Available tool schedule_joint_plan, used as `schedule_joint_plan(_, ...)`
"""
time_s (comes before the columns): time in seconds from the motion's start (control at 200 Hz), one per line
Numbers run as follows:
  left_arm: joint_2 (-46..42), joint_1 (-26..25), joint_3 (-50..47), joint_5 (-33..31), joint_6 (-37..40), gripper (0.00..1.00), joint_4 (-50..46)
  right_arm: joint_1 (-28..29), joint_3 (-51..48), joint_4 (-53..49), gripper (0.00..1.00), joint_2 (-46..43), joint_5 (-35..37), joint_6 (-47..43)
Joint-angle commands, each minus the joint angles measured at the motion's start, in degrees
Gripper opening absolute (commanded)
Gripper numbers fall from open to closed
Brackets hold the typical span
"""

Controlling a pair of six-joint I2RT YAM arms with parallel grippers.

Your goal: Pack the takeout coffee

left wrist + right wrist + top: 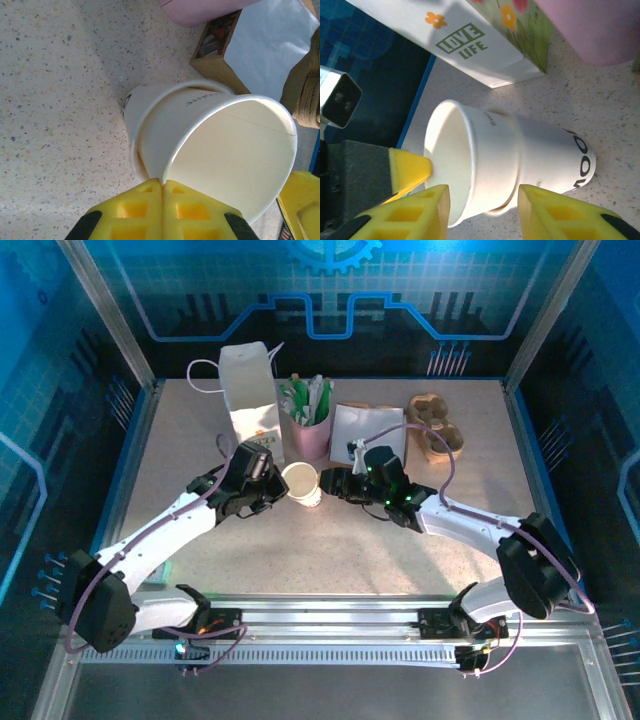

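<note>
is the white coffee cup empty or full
empty: the paper cup is uncovered, and both wrist views show a bare white inside, no liquid

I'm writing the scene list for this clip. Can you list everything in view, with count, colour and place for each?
cups: 2, white, nested, mid-table between the grippers
bag: 1, white with a flower print, back left
pink cup: 1, pink, right of the bag
sticks: several, green and white, in the pink cup
box: 1, brown with a white top, right of the pink cup
carrier: 1, brown, back right
table: 1, speckled beige, under everything
left gripper: 1, yellow jaws, shut on the inner cup's rim
right gripper: 1, yellow jaws, apart, both to the right of the cups; contact unclear
</note>
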Motion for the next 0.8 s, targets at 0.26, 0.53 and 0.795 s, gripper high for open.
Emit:
schedule_joint_plan(0.26, -1.1, 0.1, 0.5, 0.4, 0.4, 0.0, -0.5, -0.6, -3.6, 8.9, 0.41, 2.9, -4.2, 5.0)
schedule_joint_plan(0.53, 1.1, 0.8, 10.9, -1.6, 4.5, 0.0, -3.7, -1.0, -1.7, 3.5, 0.42, 0.8, -2.4, 1.2)
schedule_joint_plan(0.795, 4.3, 2.3, 18.9, -1.6, 8.0, 0.0, -6.5, -1.3, 1.8, -9.1, 0.43, -2.9, 1.8, -4.4)
